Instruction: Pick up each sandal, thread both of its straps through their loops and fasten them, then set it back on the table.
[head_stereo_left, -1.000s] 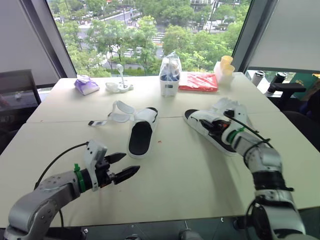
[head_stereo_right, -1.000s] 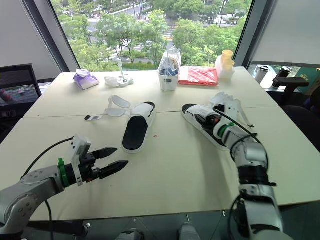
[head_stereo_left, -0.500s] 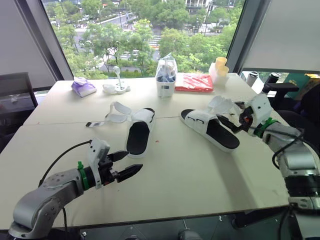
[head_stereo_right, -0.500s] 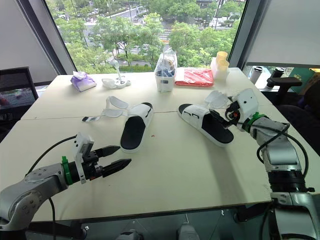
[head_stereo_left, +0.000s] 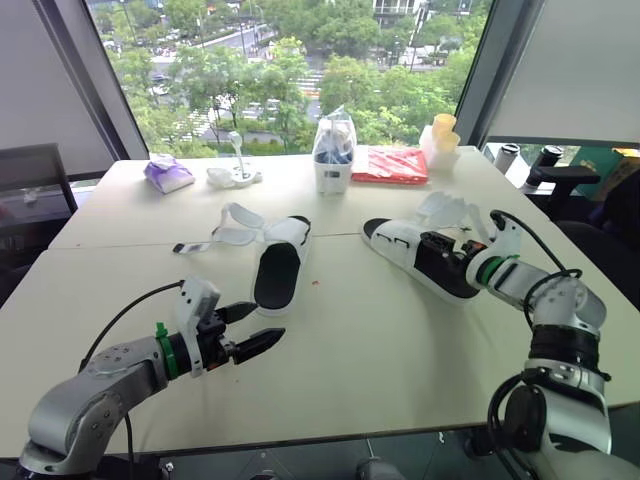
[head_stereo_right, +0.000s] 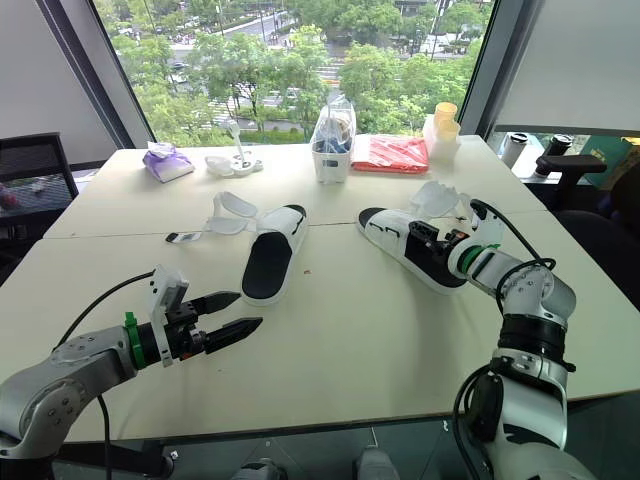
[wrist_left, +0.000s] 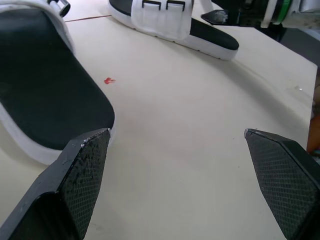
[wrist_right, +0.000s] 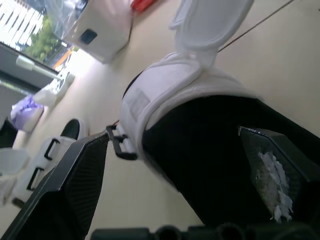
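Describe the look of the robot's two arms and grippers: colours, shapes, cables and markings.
Both arms are silver-grey segments with looping black cables. Each wrist carries a green band and a white housing. The left gripper and right gripper have black, tapering jaws with cross-hatched inner faces.

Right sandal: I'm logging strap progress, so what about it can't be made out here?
- Head views: the right gripper covers the middle of the right sandal, so whether it touches the sandal is unclear.
- Right wrist view: the strap is cut off by the frame edge, so its tip is unseen.
- Left wrist view: the frame edge cuts the sandal off at its loops, so the straps are unseen.
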